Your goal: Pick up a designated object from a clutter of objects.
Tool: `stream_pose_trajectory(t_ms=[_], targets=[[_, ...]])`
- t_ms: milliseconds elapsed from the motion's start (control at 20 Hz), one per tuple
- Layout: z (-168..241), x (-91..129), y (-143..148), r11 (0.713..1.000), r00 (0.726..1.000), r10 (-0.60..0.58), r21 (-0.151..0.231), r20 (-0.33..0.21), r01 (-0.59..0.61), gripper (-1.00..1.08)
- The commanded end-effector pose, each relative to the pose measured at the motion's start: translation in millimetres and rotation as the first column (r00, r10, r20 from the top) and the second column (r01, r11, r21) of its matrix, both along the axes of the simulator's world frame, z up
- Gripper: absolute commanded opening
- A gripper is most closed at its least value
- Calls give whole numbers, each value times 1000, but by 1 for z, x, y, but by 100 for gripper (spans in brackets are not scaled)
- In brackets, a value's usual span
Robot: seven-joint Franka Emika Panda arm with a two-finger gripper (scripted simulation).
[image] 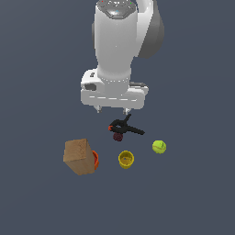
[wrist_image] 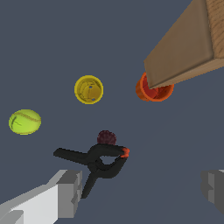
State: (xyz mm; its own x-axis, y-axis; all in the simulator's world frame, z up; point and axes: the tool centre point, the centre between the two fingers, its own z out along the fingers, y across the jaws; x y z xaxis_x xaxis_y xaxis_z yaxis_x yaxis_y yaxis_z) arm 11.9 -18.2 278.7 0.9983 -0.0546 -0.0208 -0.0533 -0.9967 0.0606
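Clamp below raised, spread gripper [image: 111, 110]

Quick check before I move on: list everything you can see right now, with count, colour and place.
tennis ball: one, yellow-green, farthest toward the exterior view's right, apart from the rest
cup: one, yellow, open top up, between ball and box
box: one, tan, tilted, at the exterior view's left
orange cup: one, orange, tucked against the box, partly hidden by it
clamp: one, black with red tips, lying flat below the hand
dark red item: one, small and round, beside the clamp; too small to identify
hand: one, white with grey fingers, above the clamp, open and holding nothing
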Motion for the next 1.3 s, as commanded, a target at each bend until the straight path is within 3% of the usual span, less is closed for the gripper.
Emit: stream_pose_trajectory(t_ms=[0, 550, 900, 1250], targets=[[-14, 8, 17, 1000, 1000, -13, -1, 4, 13, 100], [-99, 36, 123, 995, 995, -94, 15, 24, 94, 100], [-149, 35, 186, 989, 989, -144, 38, 28, 142, 100], [-179, 30, 223, 984, 984, -174, 55, 25, 172, 100]])
